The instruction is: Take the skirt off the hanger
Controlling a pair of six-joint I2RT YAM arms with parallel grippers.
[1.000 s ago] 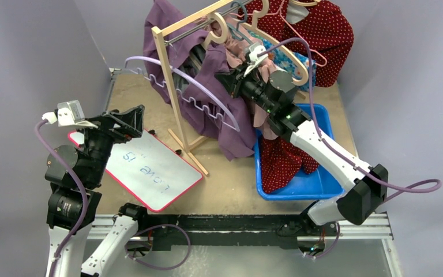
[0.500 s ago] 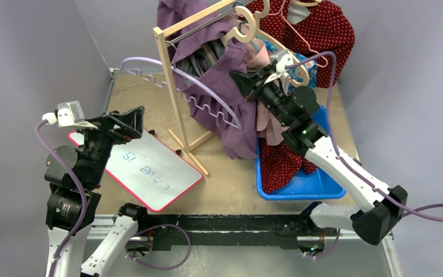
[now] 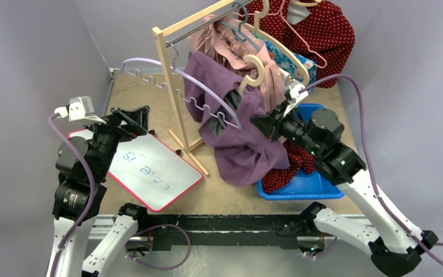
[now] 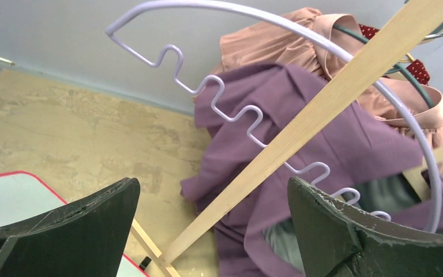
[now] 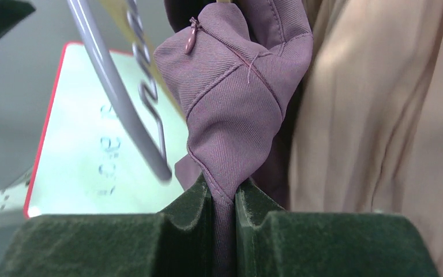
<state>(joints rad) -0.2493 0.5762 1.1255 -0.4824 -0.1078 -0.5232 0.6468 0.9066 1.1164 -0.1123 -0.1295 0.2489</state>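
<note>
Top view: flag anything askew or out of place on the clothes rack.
The purple skirt is bunched, sagging over the blue bin, pinched in the right gripper. Its wooden hanger hangs tilted, apparently off the rail.

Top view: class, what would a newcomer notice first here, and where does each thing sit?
The purple skirt droops beside the wooden rack at mid-table, pinched in the shut right gripper. Right of it a blue bin holds red dotted cloth. At the left, the open left gripper hovers above a whiteboard.
</note>
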